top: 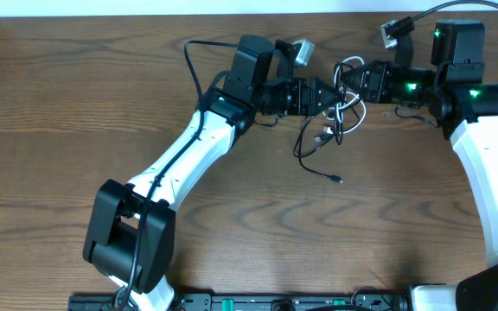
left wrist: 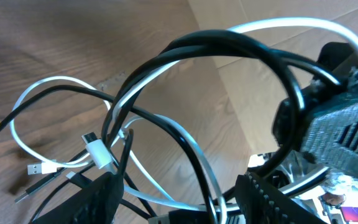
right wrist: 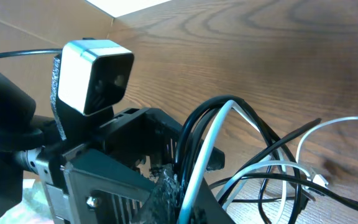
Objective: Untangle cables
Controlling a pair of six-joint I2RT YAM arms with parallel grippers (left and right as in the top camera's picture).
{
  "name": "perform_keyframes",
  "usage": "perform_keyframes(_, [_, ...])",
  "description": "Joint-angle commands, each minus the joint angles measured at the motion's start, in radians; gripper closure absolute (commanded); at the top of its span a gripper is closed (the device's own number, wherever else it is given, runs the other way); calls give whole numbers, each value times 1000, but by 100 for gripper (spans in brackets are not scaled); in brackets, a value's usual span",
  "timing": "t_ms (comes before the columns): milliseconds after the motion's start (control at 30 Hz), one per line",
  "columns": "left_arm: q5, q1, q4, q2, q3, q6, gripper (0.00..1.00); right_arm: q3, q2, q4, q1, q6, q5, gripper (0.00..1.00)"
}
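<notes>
Over the table (top: 76, 104) both arms meet at the far centre; the cables (top: 322, 130) hang between them as one knot, loose ends drooping toward the wood. My right claw (top: 357, 84) looks clamped on the top of the bundle; my left claw (top: 331, 93) has its jaws apart, cords running through the gap. I'd close left on the black cord (top: 303, 142) alone, then draw the arms apart slowly so the white cord (left wrist: 55, 81) slides free; I'd watch the white plug (left wrist: 98, 152) for snagging.
</notes>
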Motion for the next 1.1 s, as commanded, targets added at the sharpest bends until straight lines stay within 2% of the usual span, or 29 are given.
perform_keyframes(0, [12, 1, 21, 2, 4, -76, 34, 5, -3, 0, 6, 13, -10, 99])
perform_keyframes(233, [-64, -49, 11, 12, 3, -76, 34, 5, -3, -8, 6, 12, -10, 99])
perform_keyframes(500, [-68, -56, 10, 95, 3, -77, 36, 5, -3, -26, 6, 9, -9, 99])
perform_keyframes(633, [-80, -55, 10, 132, 3, -76, 47, 5, -3, -26, 6, 9, 3, 99])
perform_keyframes(733, [-136, -55, 1, 140, 2, -68, 72, 5, -3, -45, 5, 10, 75, 99])
perform_keyframes(767, [-170, -52, -10, 140, 2, -48, 87, 5, -3, -72, 5, 28, 167, 99])
perform_keyframes(800, [-185, -48, -18, 140, 2, -26, 92, 5, -3, -109, 5, 56, 290, 99])
perform_keyframes(900, [-245, -25, -82, 140, 2, 28, 92, 4, -3, -227, 5, 100, 630, 99])
perform_keyframes(1067, [-320, 3, -187, 140, 2, 80, 93, -1, -3, -281, 3, 99, 764, 99])
